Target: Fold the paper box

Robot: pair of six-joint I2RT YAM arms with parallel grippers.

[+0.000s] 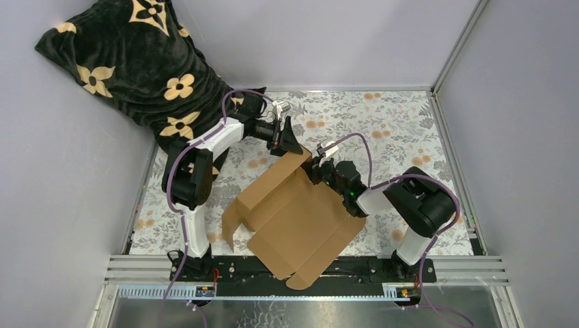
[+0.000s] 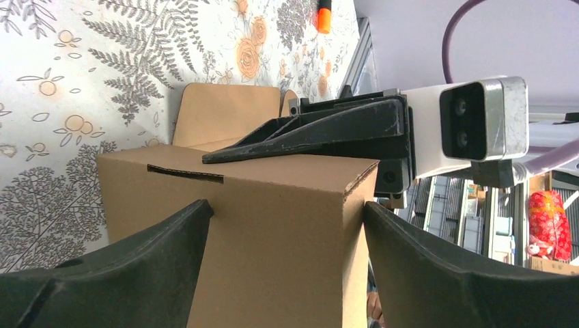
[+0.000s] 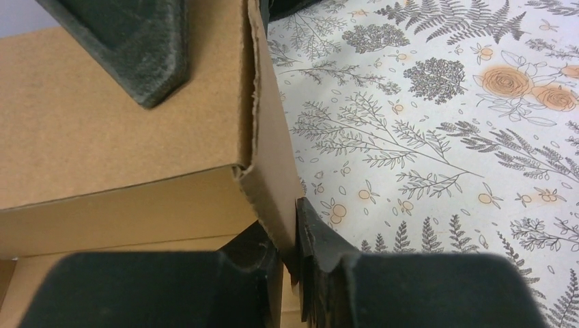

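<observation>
Two grippers are set at one corner of the box, which is spread over the middle of the table, its flat panels reaching toward 6 o'clock and over the near rail. A wall is stood up along the box's 11 o'clock side.

The left gripper, reaching in from 10 o'clock, is held with its jaws spread wide astride the wall's 1 o'clock end. Whether either finger touches cannot be told. It is judged to be placed there as a fence, to steady the wall.

The right gripper, entering from 3 o'clock, is closed on the thin flap at the same corner, with the cardboard pinched between its pads. This grip is probably meant for turning the flap around the corner.

The slot in the wall is unfilled, so the folding is judged to be only partly done. A marker lies well apart, toward 12 o'clock in the left wrist view.
</observation>
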